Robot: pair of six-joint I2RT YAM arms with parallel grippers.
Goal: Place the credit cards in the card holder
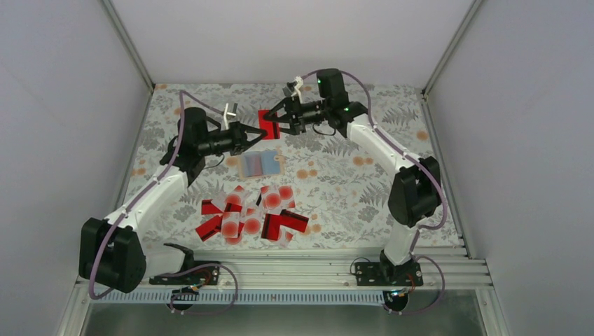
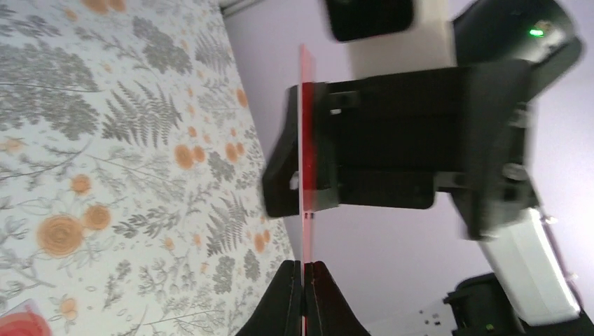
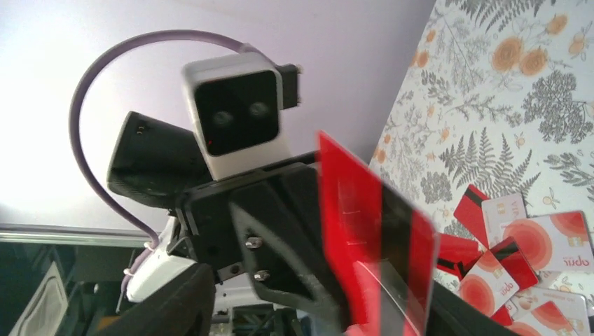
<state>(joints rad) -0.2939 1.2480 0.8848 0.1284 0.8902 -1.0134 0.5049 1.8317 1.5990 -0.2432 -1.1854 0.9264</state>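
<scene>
Floral cloth point(image 1: 350, 182) with grey ferns and orange blooms covers the table between plain pale walls point(image 1: 280, 35).

From the top view, the card holder point(image 1: 260, 164) lies open and flat at mid-table, its blue-grey inner face up; a reddish card shows in it. Nearer the bases, the credit cards point(image 1: 252, 217) lie in a loose overlapping heap, some red with a black stripe, some white with red dots. Above the far side of the holder, the left gripper point(image 1: 263, 131) and right gripper point(image 1: 274, 122) meet at 1 red card point(image 1: 268, 124) held in the air.

The left wrist view shows that red card point(image 2: 306, 140) edge-on, the left gripper point(image 2: 306, 287) clamped tight on its lower edge, and 1 finger of the right gripper point(image 2: 306, 182) on each side of it.

From the right wrist, the right gripper point(image 3: 319, 315) stands parted around the card point(image 3: 371, 238). A white card point(image 3: 560, 241) in the heap bears small red writing, upside down and not legible.
</scene>
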